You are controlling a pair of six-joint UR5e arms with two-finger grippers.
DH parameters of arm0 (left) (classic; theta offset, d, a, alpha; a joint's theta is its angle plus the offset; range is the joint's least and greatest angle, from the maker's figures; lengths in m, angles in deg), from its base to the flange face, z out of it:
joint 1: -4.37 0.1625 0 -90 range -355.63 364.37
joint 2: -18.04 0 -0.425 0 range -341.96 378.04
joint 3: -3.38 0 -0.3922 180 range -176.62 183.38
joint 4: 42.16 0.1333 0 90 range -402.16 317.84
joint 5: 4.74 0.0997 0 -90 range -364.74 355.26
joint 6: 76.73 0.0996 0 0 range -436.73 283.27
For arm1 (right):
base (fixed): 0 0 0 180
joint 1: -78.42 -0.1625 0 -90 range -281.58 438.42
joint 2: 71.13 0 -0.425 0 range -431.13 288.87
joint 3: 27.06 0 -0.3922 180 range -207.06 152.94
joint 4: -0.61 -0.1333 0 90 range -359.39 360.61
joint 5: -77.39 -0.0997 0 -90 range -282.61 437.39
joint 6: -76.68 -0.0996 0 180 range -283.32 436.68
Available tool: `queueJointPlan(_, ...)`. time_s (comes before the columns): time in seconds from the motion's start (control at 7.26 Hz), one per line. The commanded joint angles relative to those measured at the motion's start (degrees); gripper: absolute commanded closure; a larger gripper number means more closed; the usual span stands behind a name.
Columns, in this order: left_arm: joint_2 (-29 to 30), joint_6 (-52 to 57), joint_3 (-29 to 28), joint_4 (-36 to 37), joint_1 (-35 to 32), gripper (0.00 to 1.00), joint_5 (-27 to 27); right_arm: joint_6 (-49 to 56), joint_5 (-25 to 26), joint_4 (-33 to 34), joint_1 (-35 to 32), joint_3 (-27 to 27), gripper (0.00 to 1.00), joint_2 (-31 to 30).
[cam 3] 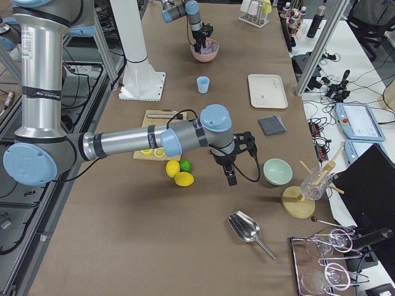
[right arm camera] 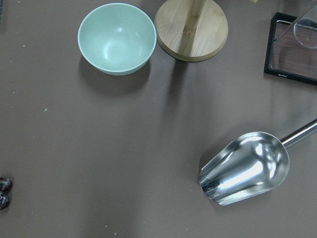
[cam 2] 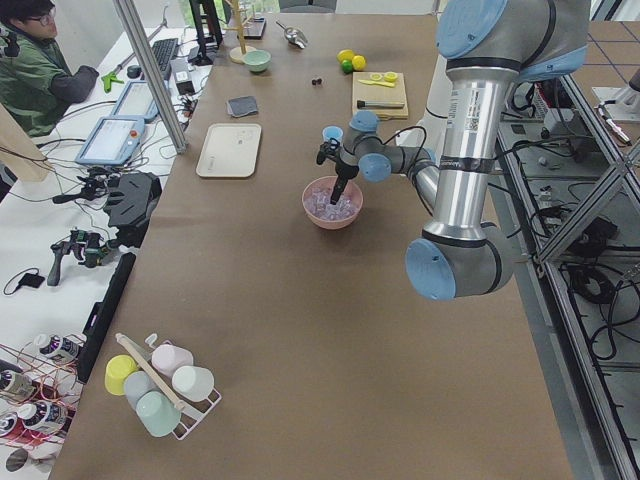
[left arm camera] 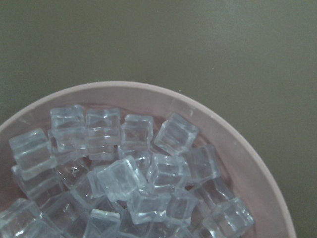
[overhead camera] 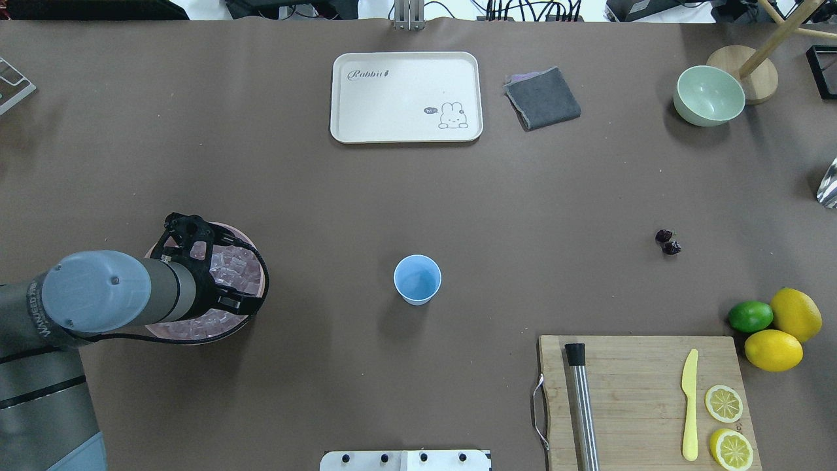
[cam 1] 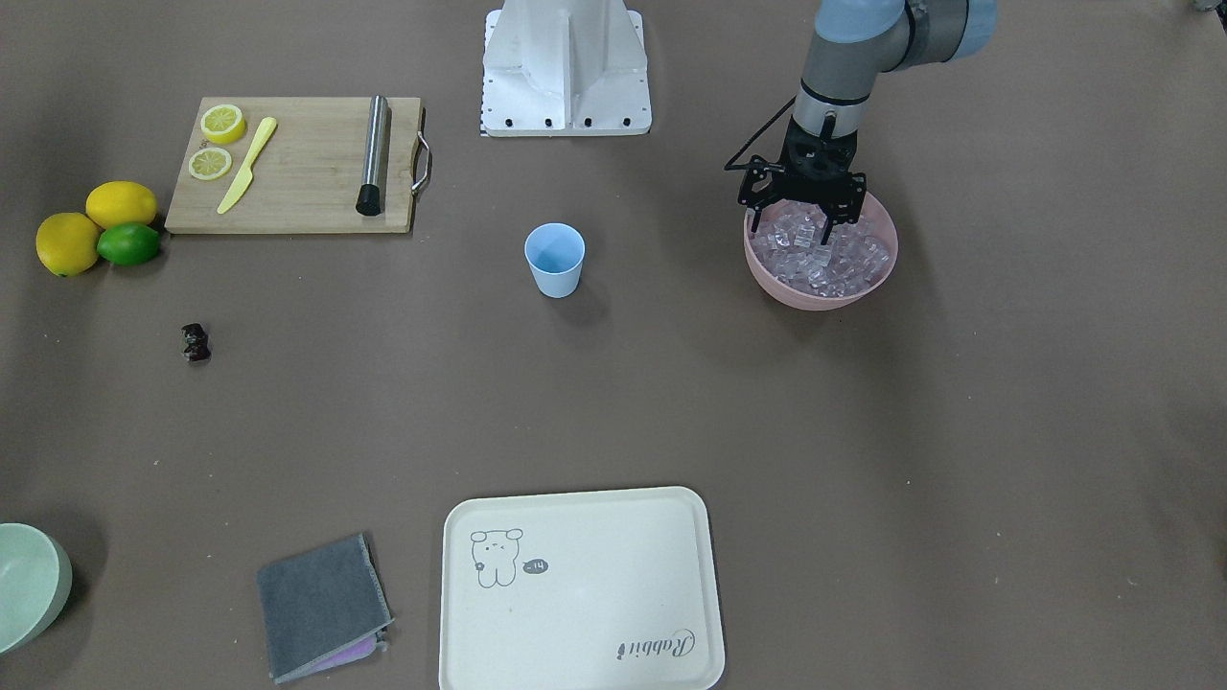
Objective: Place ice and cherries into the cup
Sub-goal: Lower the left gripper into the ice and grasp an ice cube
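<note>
Pink bowl (cam 1: 822, 297) full of ice (cam 1: 826, 261), blue cup (cam 1: 554, 263) upright, empty

The left gripper (cam 1: 792, 228) has its fingertips sunk in the ice (cam 1: 824, 268), but they are wide open and grip no cube. From overhead its arm covers much of the pink bowl (cam 1: 821, 295). The right gripper (cam 3: 231, 177) shows large from the side, its jaws wide open; under it, picture edges cut off the cherries (right arm camera: 3, 192) and the scoop (right arm camera: 245, 167) handle.

Glassy clear ice (left arm camera: 119, 176); shiny metal scoop (right arm camera: 245, 168); matt wooden cutting board (overhead camera: 644, 392).
</note>
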Motion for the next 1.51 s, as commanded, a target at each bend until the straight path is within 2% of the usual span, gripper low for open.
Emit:
queueJointPlan(0.0, 0.05, 0.09, -0.77, 0.00, 0.03, 0.04, 0.09, -0.05, 0.00, 0.03, 0.00, -0.01, 0.00, 0.00)
queueJointPlan(0.14, 0.05, 0.00, -0.86, 0.00, 0.03, 0.10, 0.09, -0.05, 0.00, 0.03, 0.00, -0.01, 0.00, 0.00)
queueJointPlan(1.38, -0.04, 0.09, -0.51, 0.00, -0.06, 0.98, -0.09, 0.04, 0.09, 0.03, 0.00, -0.01, 0.00, 0.00)
